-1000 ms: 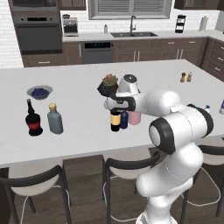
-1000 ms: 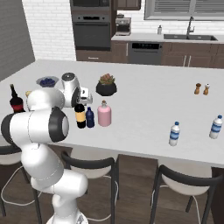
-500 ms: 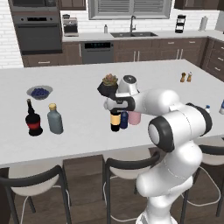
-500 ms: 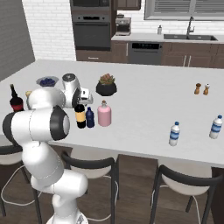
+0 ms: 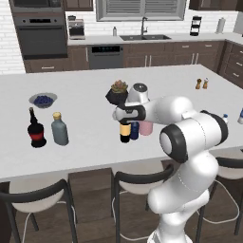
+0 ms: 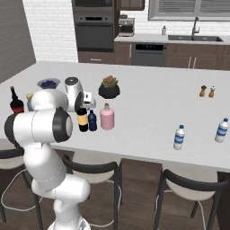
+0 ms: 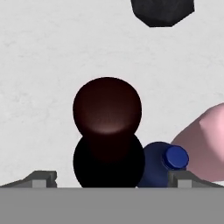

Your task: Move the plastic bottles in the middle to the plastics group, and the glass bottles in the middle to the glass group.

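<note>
Wine bottle (image 7: 107, 131): dark glass, glossy sheen on top. Small blue bottle (image 7: 162, 164): smooth plastic. Pink bottle (image 6: 107, 118): smooth, matt. Counter (image 5: 85, 95): pale, faintly speckled stone look.

Slight change; hand (image 7: 109, 178) a little lower over wine bottle (image 7: 107, 131)

Potted plant (image 5: 119, 91); blueberry bowl (image 5: 43, 100); orange shakers (image 5: 201, 84)

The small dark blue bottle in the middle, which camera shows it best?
The right base view: the small dark-blue bottle stands in full, between the wine bottle and the pink bottle. The hand view looks down on its cap and shoulder; in the left base view the hand hides its top.
</note>
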